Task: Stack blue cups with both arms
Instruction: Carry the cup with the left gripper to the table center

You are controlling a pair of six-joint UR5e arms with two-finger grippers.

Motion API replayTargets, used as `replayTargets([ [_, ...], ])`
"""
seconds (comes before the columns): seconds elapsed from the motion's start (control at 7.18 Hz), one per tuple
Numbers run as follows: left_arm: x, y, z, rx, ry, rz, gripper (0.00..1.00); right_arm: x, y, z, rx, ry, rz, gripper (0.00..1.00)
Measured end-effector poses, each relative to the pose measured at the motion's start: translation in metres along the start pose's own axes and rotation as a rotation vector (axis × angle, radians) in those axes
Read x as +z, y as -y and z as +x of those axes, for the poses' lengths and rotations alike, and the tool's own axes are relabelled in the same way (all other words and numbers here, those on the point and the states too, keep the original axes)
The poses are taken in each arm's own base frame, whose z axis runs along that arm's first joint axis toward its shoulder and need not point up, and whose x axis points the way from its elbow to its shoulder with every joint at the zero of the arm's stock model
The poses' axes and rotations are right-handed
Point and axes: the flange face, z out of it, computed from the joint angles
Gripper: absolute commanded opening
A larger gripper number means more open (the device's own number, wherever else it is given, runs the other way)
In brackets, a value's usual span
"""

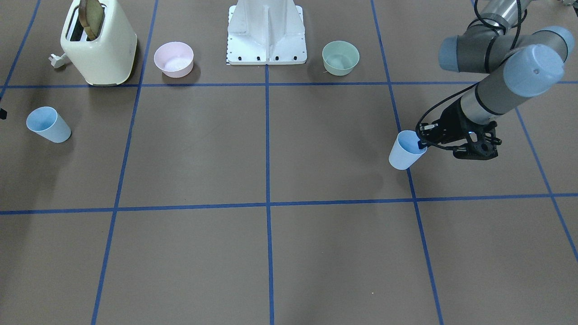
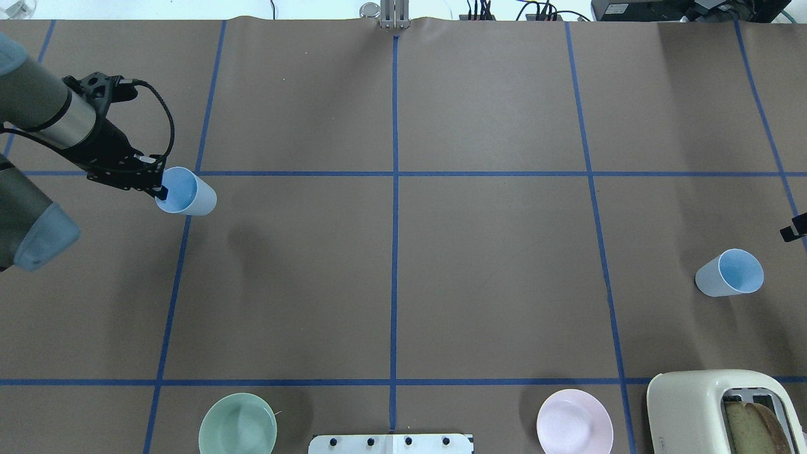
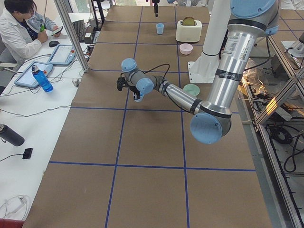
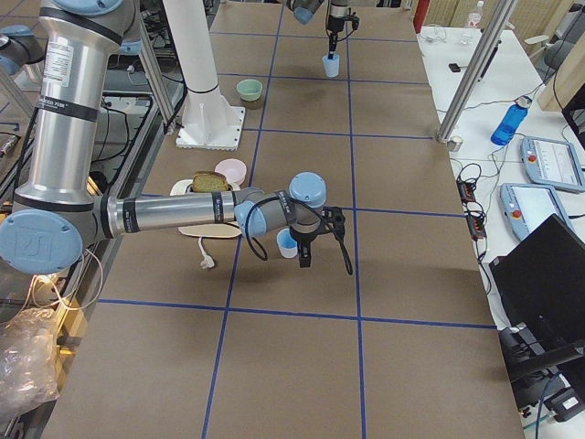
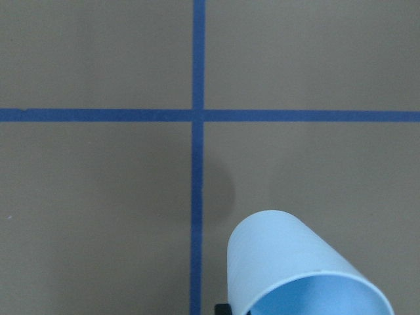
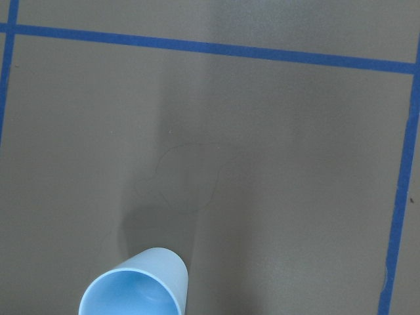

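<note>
**Two-arm cup-stacking rig at one moment.** The left arm [image 1: 492, 92] reached out over the brown table [image 1: 203, 149]. The left gripper [image 2: 161, 189] was clamped on the rim of the held blue cup [image 2: 188, 193], with one finger inside the mouth and the other against the outer wall. This cup hung mouth-up and clear of the table, near a crossing of the blue tape lines [image 5: 199, 115]. Its shadow lay apart from it on the surface.

The second blue cup [image 2: 729, 273] stood upright on the table, well apart from the first, on the robot's right side. The right arm [image 4: 174, 212] stretched toward it well above the table, and the right gripper [image 4: 306, 247] hovered near this cup. Whether its jaws were wide or narrow could not be told, as only a black sliver of it entered the overhead view.

Along the robot's edge of the table stood:
- a cream toaster [image 1: 100, 45] with a slice of bread [image 1: 90, 18] in one slot
- a pink bowl [image 1: 174, 58]
- the white base pedestal [image 1: 266, 34]
- a mint-green bowl [image 1: 340, 57]

An operator in white [image 3: 21, 28] sat at the side bench in the left view.
</note>
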Motion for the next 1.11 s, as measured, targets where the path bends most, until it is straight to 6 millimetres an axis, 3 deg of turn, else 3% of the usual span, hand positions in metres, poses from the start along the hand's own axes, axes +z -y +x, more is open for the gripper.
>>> replayTargets([
  [0.28, -0.005, 0.007, 0.076, -0.046, 0.01, -0.03, 0.0, 0.008, -0.001, -0.006, 0.019, -0.013, -0.003, 0.93],
  [0.56, 0.016, -0.008, 0.148, -0.079, 0.021, -0.036, 0.0, 0.025, -0.002, -0.024, 0.018, -0.04, -0.004, 0.93],
  [0.98, 0.032, -0.012, 0.221, -0.109, 0.01, -0.045, 0.0, 0.039, -0.004, -0.037, -0.006, -0.045, -0.014, 0.92],
  [1.11, 0.037, -0.012, 0.24, -0.108, 0.01, -0.048, 0.0, 0.042, -0.005, -0.04, -0.014, -0.044, -0.019, 0.88],
])
